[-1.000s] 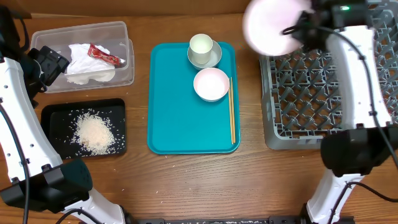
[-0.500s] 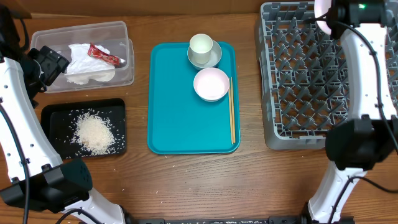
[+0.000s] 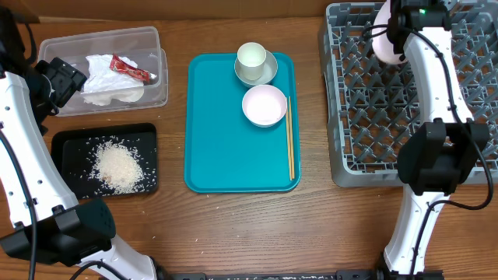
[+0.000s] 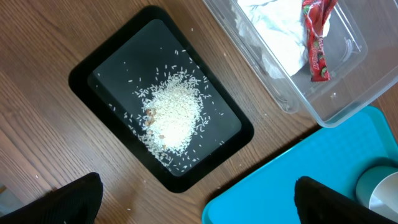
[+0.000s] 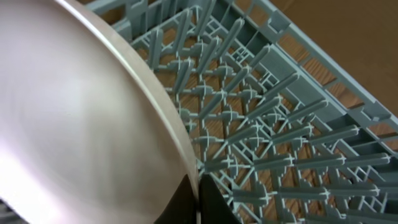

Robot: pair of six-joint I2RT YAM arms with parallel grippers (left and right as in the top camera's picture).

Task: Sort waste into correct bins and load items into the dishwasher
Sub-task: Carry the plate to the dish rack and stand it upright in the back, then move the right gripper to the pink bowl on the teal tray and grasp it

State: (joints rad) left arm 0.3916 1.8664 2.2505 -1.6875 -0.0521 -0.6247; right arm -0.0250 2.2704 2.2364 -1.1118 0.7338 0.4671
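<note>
My right gripper point(image 3: 395, 27) point(image 5: 198, 200) is shut on the rim of the pink plate point(image 3: 384, 45) point(image 5: 81, 124). It holds the plate on edge among the pegs at the back left of the grey dish rack point(image 3: 373, 117) point(image 5: 280, 124). The white bowl point(image 3: 264, 105), the pale cup point(image 3: 251, 57) on its saucer point(image 3: 264, 74) and the chopsticks point(image 3: 291, 140) lie on the teal tray point(image 3: 226, 155). My left gripper point(image 3: 58, 82) point(image 4: 202, 205) is open and empty, above the left of the table, near the clear tub and the black tray.
The clear tub point(image 3: 159, 97) point(image 4: 323, 112) holds the crumpled napkin point(image 3: 105, 78) point(image 4: 273, 25) and the red-and-white wrapper point(image 3: 131, 69) point(image 4: 317, 37). The black tray point(image 3: 70, 140) point(image 4: 87, 68) holds the rice scraps point(image 3: 118, 165) point(image 4: 174, 115). A few grains lie on the wood.
My right gripper has carried the plate from above the rack's back left corner, turned it on edge and lowered it in among the pegs. The left arm has not moved.
</note>
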